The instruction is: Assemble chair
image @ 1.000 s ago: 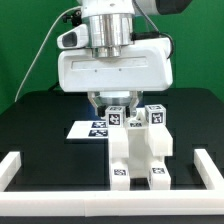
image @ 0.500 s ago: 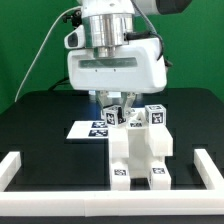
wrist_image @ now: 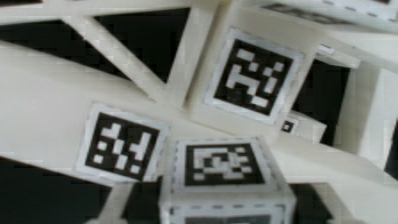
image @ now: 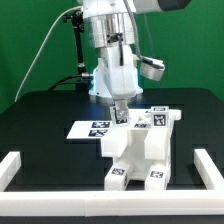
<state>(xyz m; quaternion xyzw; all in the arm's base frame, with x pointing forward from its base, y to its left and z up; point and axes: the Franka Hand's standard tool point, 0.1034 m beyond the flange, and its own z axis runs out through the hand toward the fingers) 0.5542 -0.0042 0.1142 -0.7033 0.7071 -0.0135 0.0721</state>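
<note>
We see the chair (image: 140,150) — white blocky pieces already joined — standing on the black table (image: 40,130) just in front of the marker board (image: 92,128), inside the low white border rails (image: 18,168). Its only markings are square black-and-white tags; no readable writing. The gripper (image: 120,110) reaches down onto the chair's upper rear edge, and it clasps a small tagged white piece. The wrist view alone shows three tags (wrist_image: 253,75) close up on the white bars.
</note>
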